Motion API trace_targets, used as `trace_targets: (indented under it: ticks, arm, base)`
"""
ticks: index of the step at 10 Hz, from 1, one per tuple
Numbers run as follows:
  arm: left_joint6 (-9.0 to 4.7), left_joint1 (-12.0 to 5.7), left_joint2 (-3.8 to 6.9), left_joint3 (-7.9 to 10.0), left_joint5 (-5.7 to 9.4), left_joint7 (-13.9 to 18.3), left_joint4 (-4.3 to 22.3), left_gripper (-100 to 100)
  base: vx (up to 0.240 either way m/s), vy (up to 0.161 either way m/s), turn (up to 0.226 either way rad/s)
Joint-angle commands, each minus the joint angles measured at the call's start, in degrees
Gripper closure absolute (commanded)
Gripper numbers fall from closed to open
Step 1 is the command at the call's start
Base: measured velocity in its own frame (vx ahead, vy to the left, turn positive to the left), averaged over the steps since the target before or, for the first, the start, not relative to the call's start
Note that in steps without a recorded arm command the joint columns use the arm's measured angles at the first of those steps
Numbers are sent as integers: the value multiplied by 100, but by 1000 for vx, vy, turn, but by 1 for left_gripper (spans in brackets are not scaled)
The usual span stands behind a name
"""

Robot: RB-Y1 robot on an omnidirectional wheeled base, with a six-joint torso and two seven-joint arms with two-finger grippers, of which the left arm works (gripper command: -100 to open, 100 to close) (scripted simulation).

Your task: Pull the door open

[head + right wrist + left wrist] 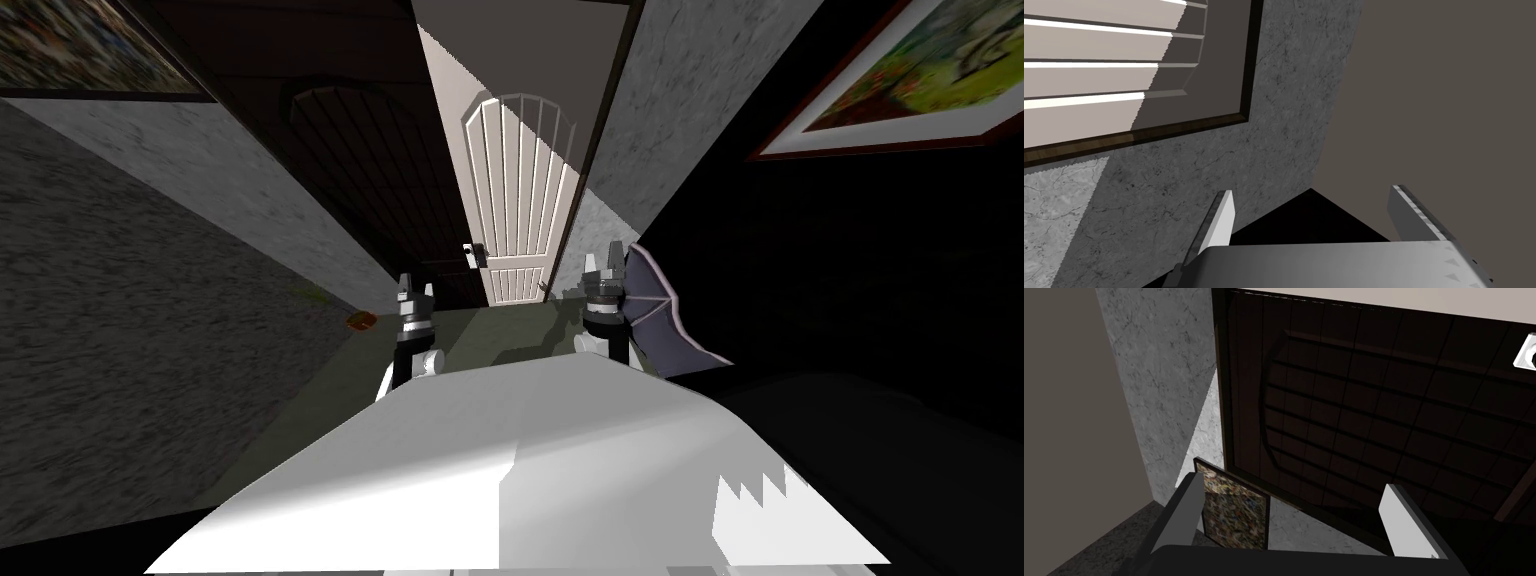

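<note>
Ahead stands a white door (520, 200) with an arched slatted panel, partly lit, with a small white handle (475, 255) at its left edge. Left of it is a dark panelled door surface (340, 170), and the left wrist view faces the same dark panelling (1374, 413) with a white handle plate (1526, 350) at the picture's edge. My left gripper (415, 290) (1294, 513) is open, low and a little left of the handle, short of the door. My right gripper (603, 265) (1319, 220) is open beside the white door's (1084, 75) dark frame (1246, 75), holding nothing.
Grey marbled walls (200, 170) flank the doorway on both sides. A purple folded, umbrella-like thing (660, 310) leans close by my right forearm. A small brown object (360, 321) lies on the floor at the left. Framed pictures (900, 80) (1234, 513) hang on the walls.
</note>
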Motion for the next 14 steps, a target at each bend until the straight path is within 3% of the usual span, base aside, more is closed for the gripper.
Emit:
trace_targets:
  ticks: [1,14]
  arm:
    - [26,-80,21,11,-2,-5,188,-100]
    - [312,-682,135,83,-19,-35,1593,-100]
  base:
    - [96,22,-20]
    - [104,19,-22]
